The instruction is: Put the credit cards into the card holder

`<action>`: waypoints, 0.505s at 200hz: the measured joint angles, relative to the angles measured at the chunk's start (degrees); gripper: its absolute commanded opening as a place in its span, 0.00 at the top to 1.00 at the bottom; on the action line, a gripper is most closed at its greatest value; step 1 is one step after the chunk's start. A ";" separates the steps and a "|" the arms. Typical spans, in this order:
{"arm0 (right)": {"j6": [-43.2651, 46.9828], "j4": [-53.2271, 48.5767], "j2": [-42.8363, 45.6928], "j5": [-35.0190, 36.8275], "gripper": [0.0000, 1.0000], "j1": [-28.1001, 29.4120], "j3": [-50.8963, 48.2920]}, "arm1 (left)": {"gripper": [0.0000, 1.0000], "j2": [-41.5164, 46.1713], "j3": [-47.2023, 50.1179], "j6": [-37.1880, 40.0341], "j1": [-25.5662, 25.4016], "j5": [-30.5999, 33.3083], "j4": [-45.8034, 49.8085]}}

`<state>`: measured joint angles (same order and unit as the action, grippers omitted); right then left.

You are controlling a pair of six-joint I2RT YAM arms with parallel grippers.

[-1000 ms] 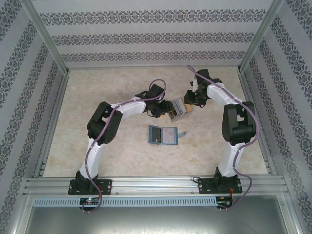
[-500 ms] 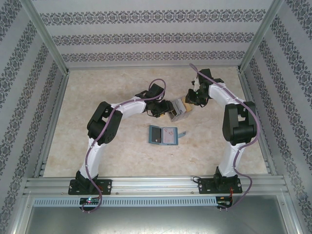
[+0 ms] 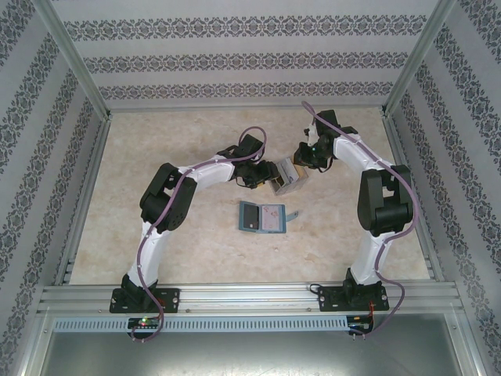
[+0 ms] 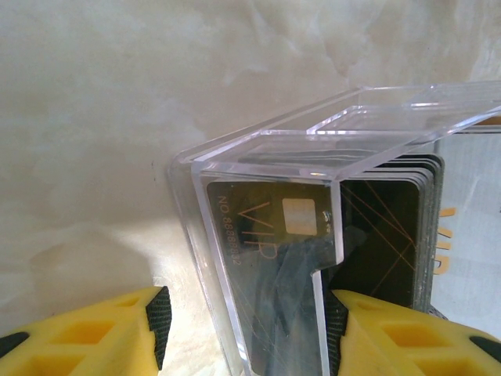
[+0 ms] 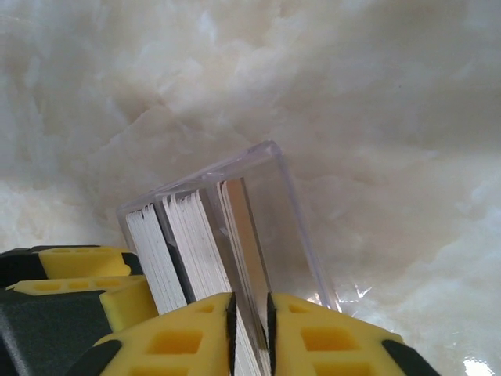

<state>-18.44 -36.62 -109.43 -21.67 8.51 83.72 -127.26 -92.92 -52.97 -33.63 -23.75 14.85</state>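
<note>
Showing a pale marbled table from above, with two white arms reaching in to meet at its far centre over a clear box. Since a second ago the right gripper has edged slightly left, and the tan patch at the box's right side still shows. The box and the left arm have stayed put. The wallet also has not moved. It lies open and flat, teal with a paler lining, just near of the box and apart from both grippers.

The left gripper has its yellow fingers set either side of the front wall of the open-topped box. A strip of table shows by the left pad, so a firm clamp cannot be told. The cards stand on edge in the box, white-edged. The front one is dark with gold VIP lettering. The right fingers are pinched together on a few of them.
</note>
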 measured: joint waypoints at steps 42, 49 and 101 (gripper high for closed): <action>-0.50 0.00 -0.48 -1.86 0.72 0.28 0.02 | 0.44 0.00 -0.04 0.00 0.00 0.00 0.00; -0.61 -0.02 -0.76 -2.03 0.71 0.55 0.09 | 0.44 0.00 -0.07 0.00 0.00 -0.02 0.00; -0.90 -0.04 -3.74 -3.17 0.67 1.31 1.99 | 0.44 0.00 -0.09 0.00 0.00 -0.02 0.00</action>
<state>-19.33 -36.67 -113.16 -24.84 9.82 85.71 -127.26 -93.01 -52.97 -33.63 -23.77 14.85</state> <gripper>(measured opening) 0.326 0.560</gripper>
